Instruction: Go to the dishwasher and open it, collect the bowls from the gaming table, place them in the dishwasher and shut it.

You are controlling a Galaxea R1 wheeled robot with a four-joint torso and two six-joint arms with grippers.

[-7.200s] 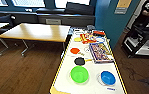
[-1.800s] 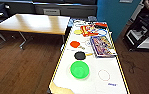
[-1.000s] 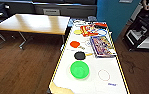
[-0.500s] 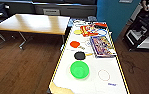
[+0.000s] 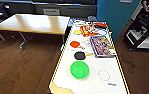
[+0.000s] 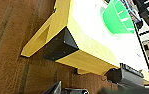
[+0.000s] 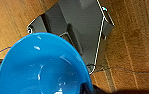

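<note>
From the head view the lime green bowl (image 5: 79,69) is sitting on the gaming table (image 5: 90,85), looking light, stiff, best pinched at its rim; the right wrist view is showing the blue bowl (image 7: 40,67) seemingly gripped, the left gripper's state being unclear.

The head view looks forward and down along the gaming table (image 5: 95,80) from its near end. The left wrist view sits low beside that end — both share the green bowl (image 5: 79,69). The right wrist view faces the floor (image 7: 137,45), close over a blue bowl (image 7: 42,67).
</note>
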